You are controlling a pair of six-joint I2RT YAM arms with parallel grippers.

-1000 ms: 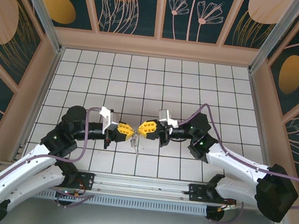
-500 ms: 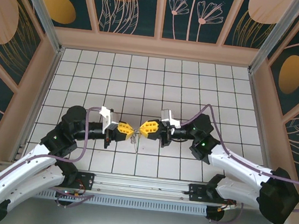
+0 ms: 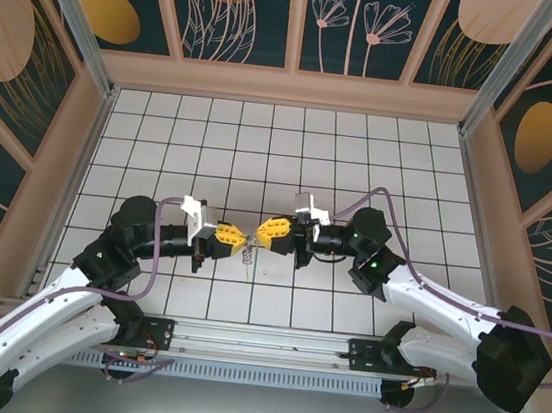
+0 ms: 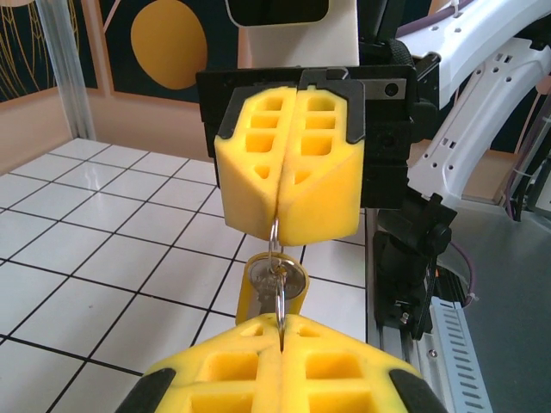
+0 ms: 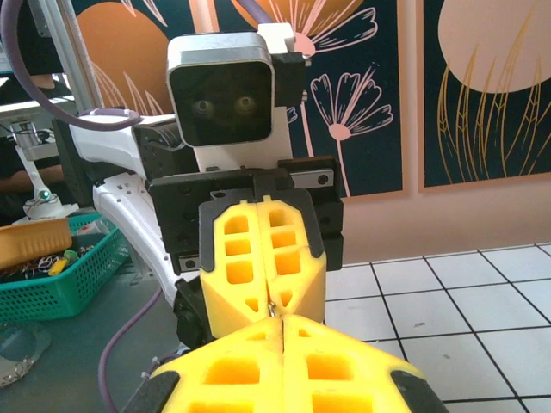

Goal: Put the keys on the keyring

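Note:
My two grippers meet tip to tip above the tiled floor, left gripper point(image 3: 240, 239) and right gripper point(image 3: 259, 235). In the left wrist view the left gripper point(image 4: 281, 325) is shut on the near edge of the keyring point(image 4: 275, 251), a thin silvery wire loop. The right gripper point(image 4: 277, 232) is shut on the loop's far edge. One of the keys point(image 4: 277, 284), silvery with a yellow plastic head, hangs on the loop between the two pairs of yellow fingers. It dangles below the tips point(image 3: 248, 255). In the right wrist view, the right gripper point(image 5: 277, 320) faces the left gripper point(image 5: 269, 301), with a sliver of ring showing.
Wooden walls point(image 3: 291, 87) enclose the white tiled floor point(image 3: 263, 145). A metal rail point(image 3: 259, 344) runs along the near edge by the arm bases. A green basket point(image 5: 60, 275) with small items stands off the table behind the left arm.
Both grippers have stayed nearly in place while staying tip to tip. The dangling key hangs at about the same height as before.

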